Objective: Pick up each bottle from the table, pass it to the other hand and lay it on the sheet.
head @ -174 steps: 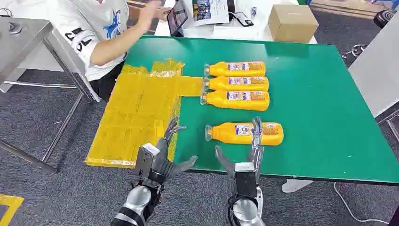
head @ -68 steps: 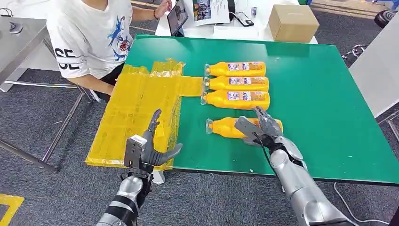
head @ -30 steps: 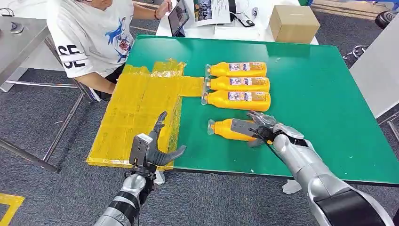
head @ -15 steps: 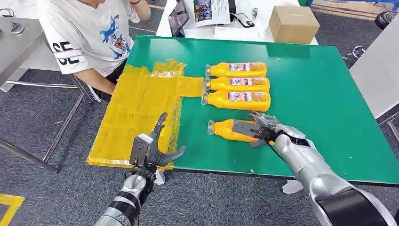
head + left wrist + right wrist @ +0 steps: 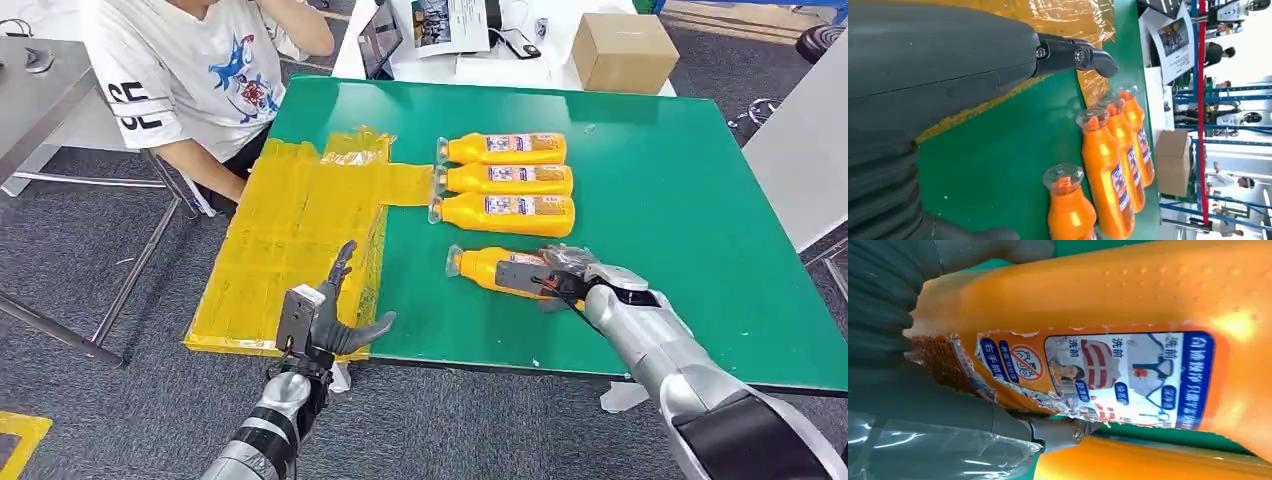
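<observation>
The right hand (image 5: 560,275) has its fingers clamped around the nearest bottle (image 5: 500,272), which lies on the tabletop (image 5: 680,200). Pickup is under way; next it must move toward the row of three bottles; the left hand's fingers are apart beside the sheet (image 5: 290,230).

silver arms (image 5: 650,345), dark grey hands (image 5: 318,318), seemingly black cable
</observation>
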Controlling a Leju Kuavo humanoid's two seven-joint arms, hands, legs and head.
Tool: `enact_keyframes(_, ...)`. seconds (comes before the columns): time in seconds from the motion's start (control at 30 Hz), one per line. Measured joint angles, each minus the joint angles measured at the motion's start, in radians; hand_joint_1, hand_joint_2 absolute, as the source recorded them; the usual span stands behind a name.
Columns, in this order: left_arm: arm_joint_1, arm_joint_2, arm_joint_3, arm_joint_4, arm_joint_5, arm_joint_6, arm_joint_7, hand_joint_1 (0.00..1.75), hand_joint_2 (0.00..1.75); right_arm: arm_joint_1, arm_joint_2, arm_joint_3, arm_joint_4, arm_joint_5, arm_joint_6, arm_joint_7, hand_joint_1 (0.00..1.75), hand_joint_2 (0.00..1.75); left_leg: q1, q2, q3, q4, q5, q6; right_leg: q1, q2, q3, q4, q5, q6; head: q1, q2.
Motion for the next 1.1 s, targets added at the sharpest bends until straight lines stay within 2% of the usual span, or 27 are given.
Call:
enact_keyframes(0.2, 0.005, 0.000, 0.000, 0.000, 0.000, -0.002, 0.000, 0.00, 1.75, 0.013, 0.001, 0.015, -0.011, -0.007, -0.065, 0.022, 1.75, 1.75, 0.000, 0.000, 0.000, 0.000, 0.000, 0.000, 0.000, 0.000, 0.000, 0.000, 0.000, 0.000, 0.000, 0.000)
enact_keyframes(0.83, 0.010, 0.000, 0.002, 0.000, -0.003, 0.003, 0.006, 0.00, 1.75, 0.034, 0.001, 0.015, -0.030, -0.022, -0.107, 0.013, 1.75, 1.75, 0.000, 0.000, 0.000, 0.000, 0.000, 0.000, 0.000, 0.000, 0.000, 0.000, 0.000, 0.000, 0.000, 0.000)
enact_keyframes(0.9, 0.011, 0.000, 0.002, -0.001, -0.004, 0.007, 0.006, 0.00, 1.75, 0.051, 0.002, 0.008, -0.044, -0.050, -0.158, -0.015, 1.75, 1.75, 0.000, 0.000, 0.000, 0.000, 0.000, 0.000, 0.000, 0.000, 0.000, 0.000, 0.000, 0.000, 0.000, 0.000)
enact_keyframes(1.03, 0.031, 0.000, 0.004, -0.028, -0.003, 0.022, 0.006, 0.00, 1.75, 0.185, 0.051, -0.096, -0.196, -0.114, -0.511, -0.158, 1.75, 1.75, 0.000, 0.001, -0.002, 0.000, 0.000, 0.000, 0.001, 0.001, -0.002, 0.001, 0.000, 0.000, 0.000, 0.000)
enact_keyframes(1.1, 0.041, 0.000, 0.004, -0.045, 0.001, 0.024, 0.006, 0.00, 1.75, 0.247, 0.090, -0.161, -0.308, -0.138, -0.632, -0.239, 1.75, 1.75, 0.001, 0.001, -0.002, 0.000, -0.001, -0.001, 0.001, 0.001, -0.003, 0.001, 0.000, 0.000, 0.000, 0.000)
